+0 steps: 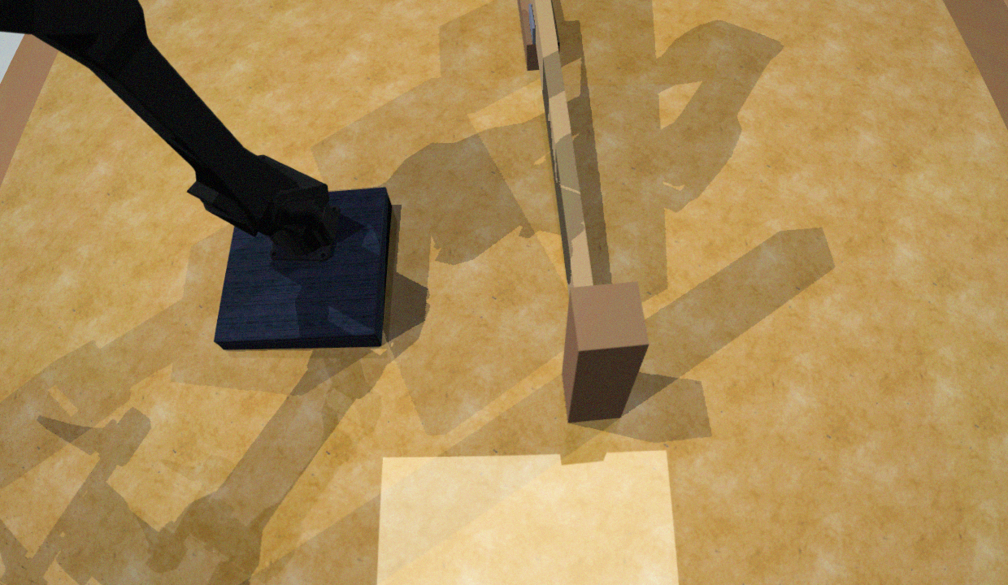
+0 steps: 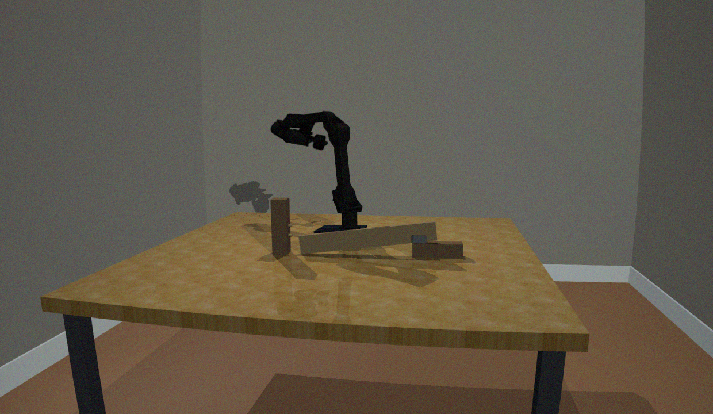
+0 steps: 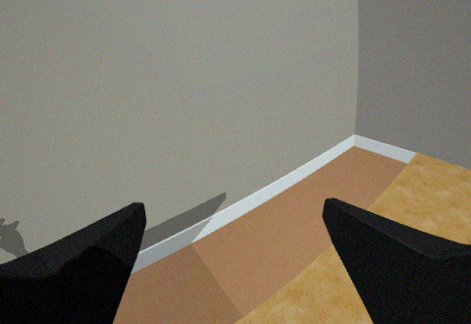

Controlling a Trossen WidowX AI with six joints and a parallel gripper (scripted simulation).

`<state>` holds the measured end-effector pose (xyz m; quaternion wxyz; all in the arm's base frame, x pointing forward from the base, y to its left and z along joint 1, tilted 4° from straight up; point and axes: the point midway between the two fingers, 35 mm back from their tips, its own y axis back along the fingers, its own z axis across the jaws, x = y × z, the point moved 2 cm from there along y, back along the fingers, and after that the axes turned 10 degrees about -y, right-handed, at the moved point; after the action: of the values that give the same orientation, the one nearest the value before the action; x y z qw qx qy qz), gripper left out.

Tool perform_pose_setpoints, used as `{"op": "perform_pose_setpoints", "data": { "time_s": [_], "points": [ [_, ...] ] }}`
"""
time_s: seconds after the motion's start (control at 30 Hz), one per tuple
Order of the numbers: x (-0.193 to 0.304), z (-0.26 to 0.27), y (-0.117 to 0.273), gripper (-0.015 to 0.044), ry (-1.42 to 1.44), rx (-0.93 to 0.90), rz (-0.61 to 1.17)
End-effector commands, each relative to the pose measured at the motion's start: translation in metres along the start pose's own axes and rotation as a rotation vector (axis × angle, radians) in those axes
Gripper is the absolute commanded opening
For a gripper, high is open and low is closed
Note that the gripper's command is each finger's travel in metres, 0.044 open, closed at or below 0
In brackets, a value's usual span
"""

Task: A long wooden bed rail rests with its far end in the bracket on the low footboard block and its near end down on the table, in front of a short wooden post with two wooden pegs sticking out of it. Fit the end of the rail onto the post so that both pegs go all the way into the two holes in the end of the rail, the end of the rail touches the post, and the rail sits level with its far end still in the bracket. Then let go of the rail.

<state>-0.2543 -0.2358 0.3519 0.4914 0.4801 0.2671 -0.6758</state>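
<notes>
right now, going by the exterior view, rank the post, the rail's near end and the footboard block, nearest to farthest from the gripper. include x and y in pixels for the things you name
1. wooden post point(image 1: 608, 314) point(image 2: 280, 226): picture left, standing upright
2. rail's near end point(image 1: 581, 269) point(image 2: 308, 244): just right of the post, lowered
3. footboard block point(image 1: 532, 58) point(image 2: 446, 250): picture right, beyond the rail's middle

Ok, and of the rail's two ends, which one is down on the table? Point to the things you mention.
The end of the wooden rail point(image 1: 557, 101) point(image 2: 369, 238) nearest the upright pegged post point(image 1: 609, 316) point(image 2: 280, 226); the other end sits raised at the bracket point(image 2: 419, 239) on the low block point(image 2: 437, 250).
</notes>
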Motion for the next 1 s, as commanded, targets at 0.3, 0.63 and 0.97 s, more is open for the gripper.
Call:
{"op": "perform_pose_setpoints", "data": {
  "time_s": [0.3, 0.63, 0.97],
  "points": [
    [0.043, 0.017, 0.095, 0.044, 0.275, -0.297, 0.247],
    [0.081, -0.007, 0.234, 0.044, 0.683, -0.776, 0.465],
    [0.091, -0.085, 0.363, 0.044, 1.094, -1.348, 0.535]
  ]
}}
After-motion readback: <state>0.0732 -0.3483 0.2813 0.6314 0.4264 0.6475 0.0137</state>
